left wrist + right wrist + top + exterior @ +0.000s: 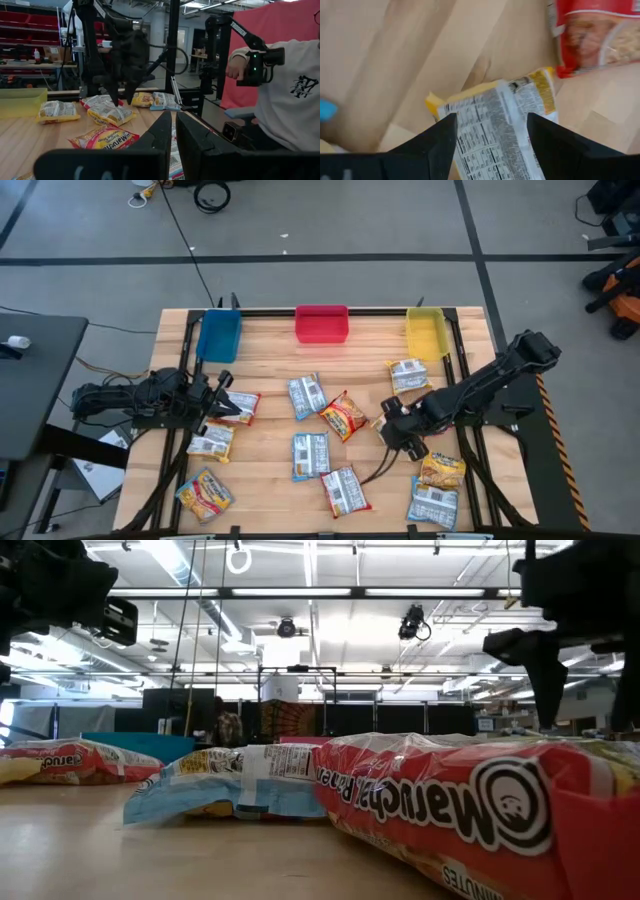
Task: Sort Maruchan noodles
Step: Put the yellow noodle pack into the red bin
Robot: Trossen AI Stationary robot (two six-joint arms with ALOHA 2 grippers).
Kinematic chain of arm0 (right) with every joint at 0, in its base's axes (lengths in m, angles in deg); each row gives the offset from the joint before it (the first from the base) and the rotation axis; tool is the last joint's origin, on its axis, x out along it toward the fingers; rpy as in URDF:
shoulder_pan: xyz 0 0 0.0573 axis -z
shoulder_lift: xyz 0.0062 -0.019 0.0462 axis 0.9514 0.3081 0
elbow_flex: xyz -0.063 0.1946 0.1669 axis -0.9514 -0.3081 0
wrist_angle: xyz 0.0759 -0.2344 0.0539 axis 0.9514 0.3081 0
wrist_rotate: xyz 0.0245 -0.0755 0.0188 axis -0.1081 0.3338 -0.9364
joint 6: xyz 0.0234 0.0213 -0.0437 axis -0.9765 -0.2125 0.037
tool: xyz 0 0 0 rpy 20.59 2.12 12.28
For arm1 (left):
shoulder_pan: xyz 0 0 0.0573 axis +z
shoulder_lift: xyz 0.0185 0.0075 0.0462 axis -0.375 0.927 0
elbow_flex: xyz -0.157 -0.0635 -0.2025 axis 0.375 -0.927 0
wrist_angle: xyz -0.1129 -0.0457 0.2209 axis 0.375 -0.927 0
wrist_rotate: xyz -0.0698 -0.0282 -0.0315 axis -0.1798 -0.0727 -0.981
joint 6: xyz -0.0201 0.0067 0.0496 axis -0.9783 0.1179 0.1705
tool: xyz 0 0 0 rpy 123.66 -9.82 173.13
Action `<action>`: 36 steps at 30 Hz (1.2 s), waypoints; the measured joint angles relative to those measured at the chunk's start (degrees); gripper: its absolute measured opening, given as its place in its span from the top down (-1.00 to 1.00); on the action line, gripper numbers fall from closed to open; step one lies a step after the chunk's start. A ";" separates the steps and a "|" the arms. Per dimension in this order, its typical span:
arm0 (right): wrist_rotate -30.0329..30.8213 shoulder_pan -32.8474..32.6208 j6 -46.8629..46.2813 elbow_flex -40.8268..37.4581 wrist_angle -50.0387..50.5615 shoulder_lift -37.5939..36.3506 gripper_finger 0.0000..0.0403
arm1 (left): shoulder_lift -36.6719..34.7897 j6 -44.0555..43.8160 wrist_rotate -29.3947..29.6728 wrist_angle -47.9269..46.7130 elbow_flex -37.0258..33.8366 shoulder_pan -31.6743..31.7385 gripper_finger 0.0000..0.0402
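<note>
Several Maruchan noodle packets lie flat on the wooden table [270, 480]. My right gripper [392, 435] hangs open at the table's right middle, pointing steeply down. Its two fingers stand either side of a yellow packet [520, 100] that lies back side up on the wood. The gripper hides that packet in the high view. A red packet [600, 35] lies just beyond it. In the low view the open fingers [545, 670] hang above the packets. My left gripper [222, 393] waits shut and holding nothing at the table's left edge, held about level [173, 131].
Blue [218, 335], red [321, 323] and yellow [425, 332] bins stand along the far edge. Loose packets lie at mid-table [310, 455], near left [205, 492] and near right [434, 505]. Beyond the table's right side a person [280, 100] is in the left wrist view.
</note>
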 joint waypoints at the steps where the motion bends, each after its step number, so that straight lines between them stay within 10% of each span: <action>1: 0.51 -0.36 1.07 0.00 0.13 0.71 -0.24 | 0.00 0.01 0.00 0.00 0.02 0.00 0.84; 14: 3.12 -0.77 1.03 0.32 2.60 6.42 -0.05 | 0.00 0.00 0.01 0.00 0.01 0.00 0.84; 26: 2.55 3.78 -9.78 0.49 3.49 2.13 0.95 | 0.00 0.01 0.02 0.00 0.02 0.00 0.84; 36: 3.82 18.28 -8.82 7.28 2.11 -3.66 0.96 | 0.00 0.01 0.02 0.00 0.00 0.00 0.84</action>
